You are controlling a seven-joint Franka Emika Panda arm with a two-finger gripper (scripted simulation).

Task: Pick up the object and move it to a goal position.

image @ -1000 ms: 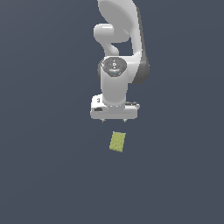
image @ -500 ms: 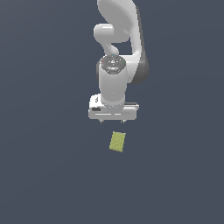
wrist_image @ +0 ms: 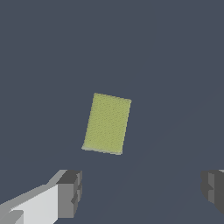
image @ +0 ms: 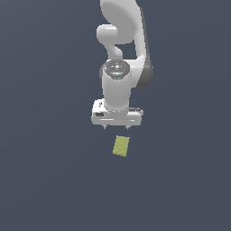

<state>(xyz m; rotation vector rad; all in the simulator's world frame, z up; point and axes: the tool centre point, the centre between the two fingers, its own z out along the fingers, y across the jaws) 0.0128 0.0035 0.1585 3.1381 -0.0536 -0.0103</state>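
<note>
Though thin and flat, you should find the block (wrist_image: 106, 123) soft, light and finely textured; take it across its narrow width. Count: one pincer (wrist_image: 142, 192), spread wide and empty; one block, lying on the counter (image: 45, 171) just ahead of it, untouched.

White arm (image: 121, 67) hangs over dark grey floor (image: 45, 171), gripper (image: 116, 127) pointing down, fingertips apart w/ a gap btwn them. Yellow-green block (image: 121, 146) lies flat just below gripper, not touching, slightly tilted, nothing around it.
</note>
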